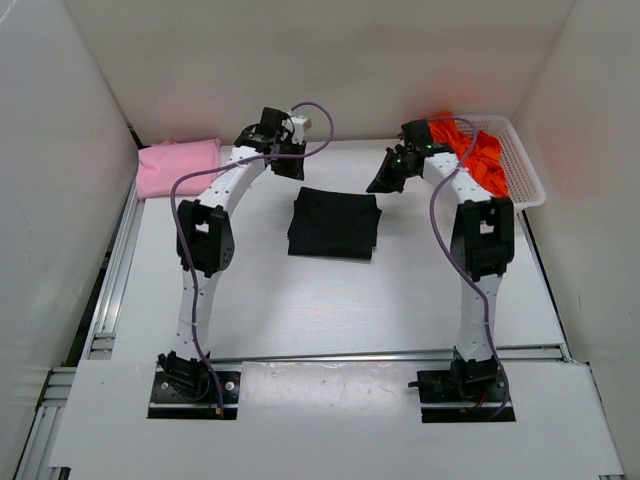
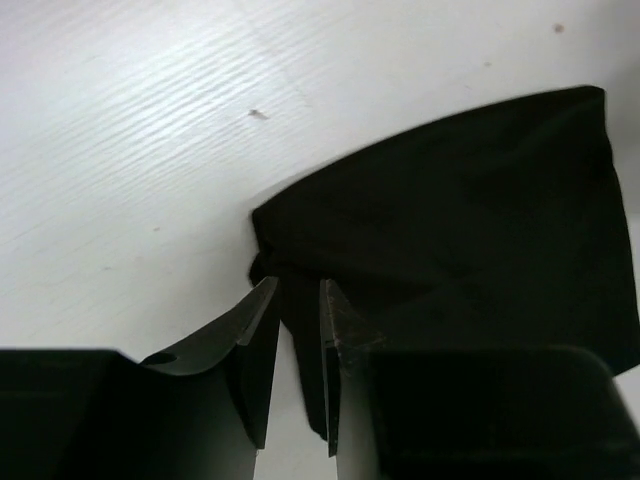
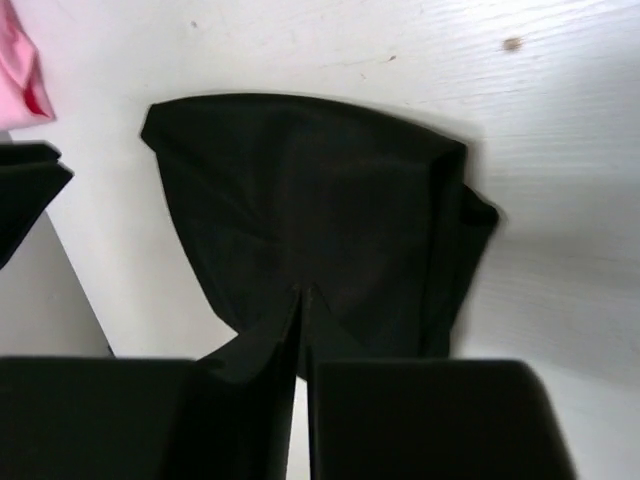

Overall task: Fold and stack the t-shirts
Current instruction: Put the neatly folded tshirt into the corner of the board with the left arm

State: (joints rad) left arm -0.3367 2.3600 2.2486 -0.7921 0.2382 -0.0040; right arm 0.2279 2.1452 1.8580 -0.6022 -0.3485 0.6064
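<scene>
A black t-shirt lies folded into a flat rectangle in the middle of the table. My left gripper hangs above its far left corner. In the left wrist view the jaws stand a narrow gap apart, and through the gap show only the shirt's edge and the table. Over the far right corner my right gripper hovers, its fingertips closed together above the black shirt with nothing between them. The pink t-shirt lies folded at the far left. The orange-red t-shirt is bunched in the basket.
A white mesh basket stands at the far right corner against the wall. White walls enclose the table on three sides. A rail runs along the table's left edge. A corner of the pink shirt shows in the right wrist view.
</scene>
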